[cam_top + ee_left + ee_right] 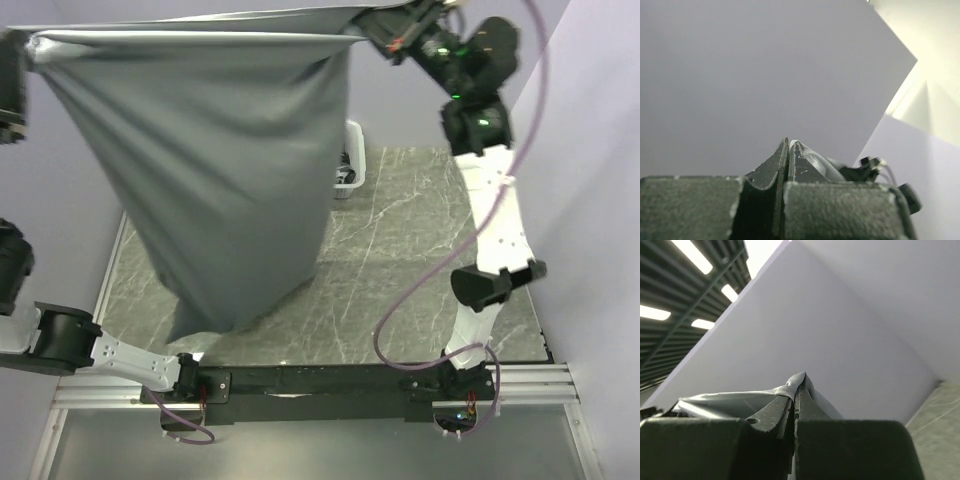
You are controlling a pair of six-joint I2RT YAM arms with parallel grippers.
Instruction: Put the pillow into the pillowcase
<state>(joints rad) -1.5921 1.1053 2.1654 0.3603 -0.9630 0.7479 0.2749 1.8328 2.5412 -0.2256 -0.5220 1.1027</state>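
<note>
The grey pillowcase (220, 170) hangs high above the table, stretched taut along its top edge between my two grippers. Its lower end sags to the table's near left. My left gripper (22, 52) is shut on the top left corner. In the left wrist view the left gripper (789, 145) pinches a fold of the grey pillowcase (817, 161). My right gripper (375, 35) is shut on the top right corner. In the right wrist view the right gripper (796, 386) clamps the bunched pillowcase (730, 402). The pillow is hidden.
A white basket (353, 165) stands at the back of the grey marble table (420, 280), partly behind the hanging cloth. Lilac walls (590, 200) close in on both sides. A purple cable (440, 265) loops beside the right arm.
</note>
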